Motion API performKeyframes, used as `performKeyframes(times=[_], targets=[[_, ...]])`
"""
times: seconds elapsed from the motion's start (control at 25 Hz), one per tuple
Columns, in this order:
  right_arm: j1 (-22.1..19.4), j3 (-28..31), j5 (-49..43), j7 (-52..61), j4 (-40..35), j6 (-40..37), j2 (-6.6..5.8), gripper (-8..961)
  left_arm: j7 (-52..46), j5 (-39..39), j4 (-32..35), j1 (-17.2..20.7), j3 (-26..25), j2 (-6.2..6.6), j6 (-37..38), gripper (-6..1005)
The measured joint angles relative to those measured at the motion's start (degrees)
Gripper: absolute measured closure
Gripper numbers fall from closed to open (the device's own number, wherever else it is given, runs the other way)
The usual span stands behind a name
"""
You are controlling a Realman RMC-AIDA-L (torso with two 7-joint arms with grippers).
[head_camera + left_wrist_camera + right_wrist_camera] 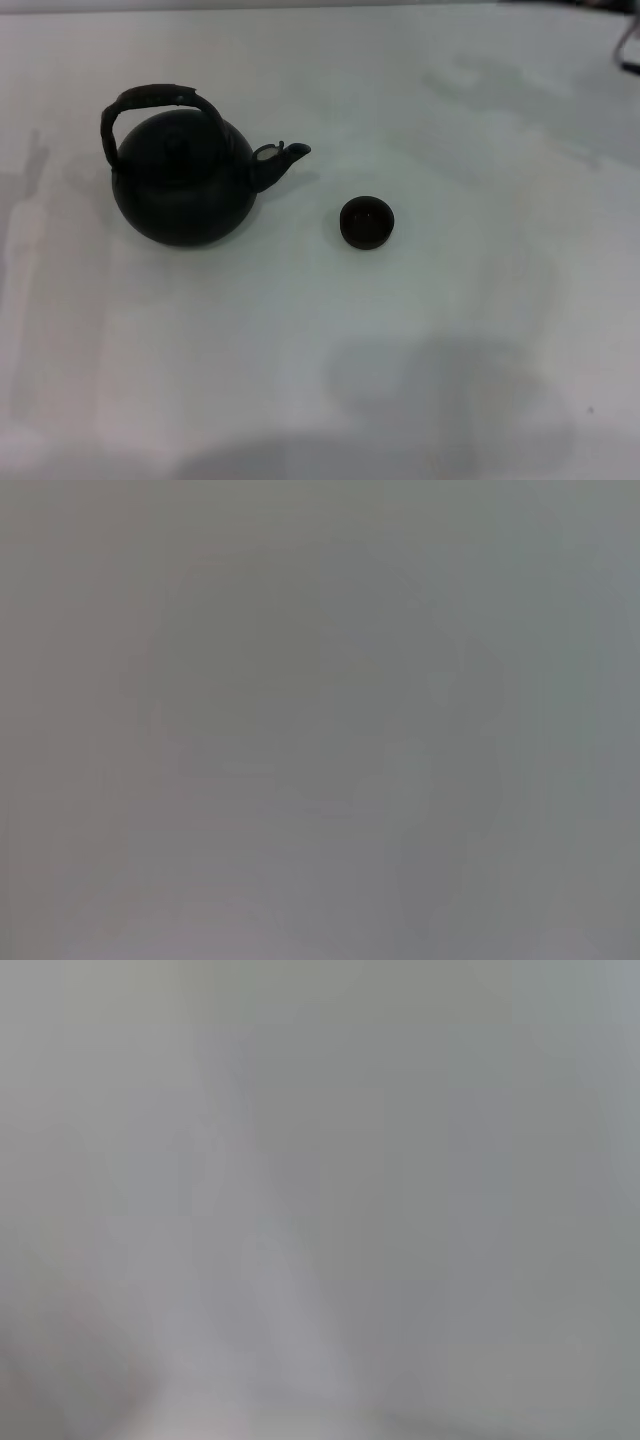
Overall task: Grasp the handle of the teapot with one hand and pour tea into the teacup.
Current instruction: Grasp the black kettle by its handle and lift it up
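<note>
The large round black teapot (pixel 183 190) stands upright on the white table (pixel 400 340), left of middle in the head view. Its dark arched handle (pixel 150 101) loops over the knobbed lid, and its short spout (pixel 281 160) points right toward the teacup. The small dark teacup (pixel 367 222) stands upright on the table a short way right of the spout, apart from the pot. Neither gripper shows in the head view. Both wrist views show only a plain grey surface.
A dark object (pixel 630 45) pokes in at the far right edge of the table. Soft shadows lie on the table near its front edge.
</note>
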Motion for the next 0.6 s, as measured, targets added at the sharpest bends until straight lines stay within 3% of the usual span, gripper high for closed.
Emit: performKeyframes(times=[0.2,0.32,0.48,0.6], targets=[[-4.9,8.4,25.3,-17.2,10.9,1.2,0.02,120,0.3,0.0,-0.1,-0.1,0.2,0.01,0.0,111],[-5.9,10.6,35.6,-34.9,17.1,3.8,0.32,121,1.2,0.0,-0.1,-0.1,0.2,0.02,0.0,111],[-4.1,11.1,49.5,-68.7,27.1,5.3,0.79,125,1.6,0.5,-0.2,0.0,0.3,0.02,0.2,110],[-1.4,11.2,58.6,-85.0,33.2,5.7,1.11,127,1.6,2.0,-0.2,0.5,0.3,0.07,1.5,110]])
